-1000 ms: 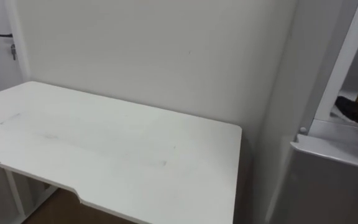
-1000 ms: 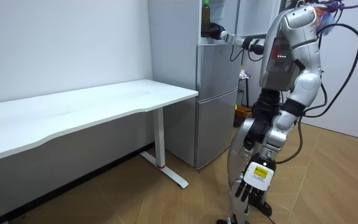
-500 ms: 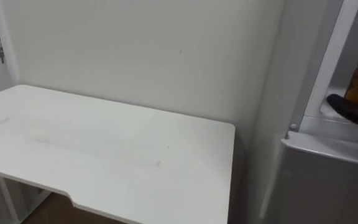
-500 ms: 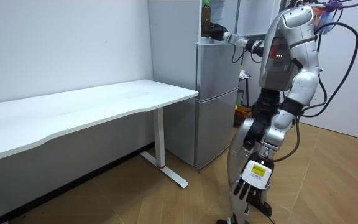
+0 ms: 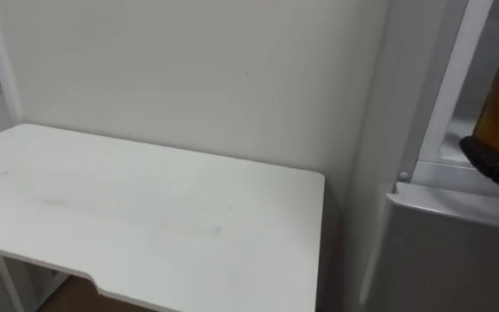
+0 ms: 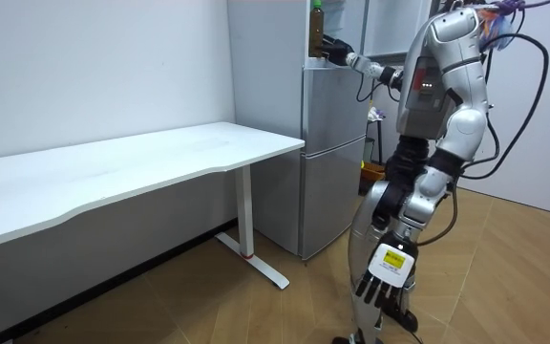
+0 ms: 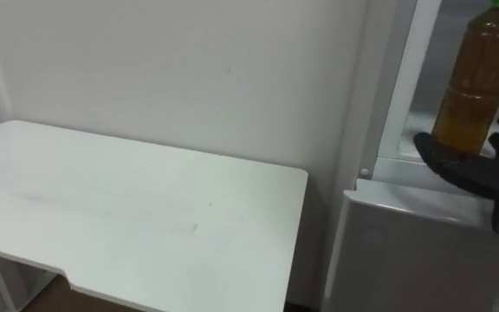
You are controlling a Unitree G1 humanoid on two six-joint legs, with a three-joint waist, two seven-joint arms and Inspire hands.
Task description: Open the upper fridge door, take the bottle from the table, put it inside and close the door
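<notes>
The robot stands on the wooden floor (image 6: 504, 277) in front of the grey fridge (image 6: 332, 153), with its body turned toward it. Its right arm is stretched out to the upper part of the fridge, and the right hand (image 7: 466, 169) has its dark fingers open at the lower part of the bottle (image 7: 479, 78). The bottle is upright, with amber liquid inside and a green cap on top. It is at the opening of the upper fridge compartment, just above the top edge of the lower fridge door (image 7: 405, 251) and just beside the white frame (image 7: 410, 78) of the opening. The bottom of the bottle is hidden behind the fingers, so I cannot tell if it touches the shelf of the fridge. The left hand (image 6: 382, 284) hangs low in front of the fridge, near the robot's knee, with fingers relaxed and nothing in it. The white desk (image 7: 145, 217) stands against the wall on the left of the fridge, with only a narrow gap between its corner and the side of the fridge.
</notes>
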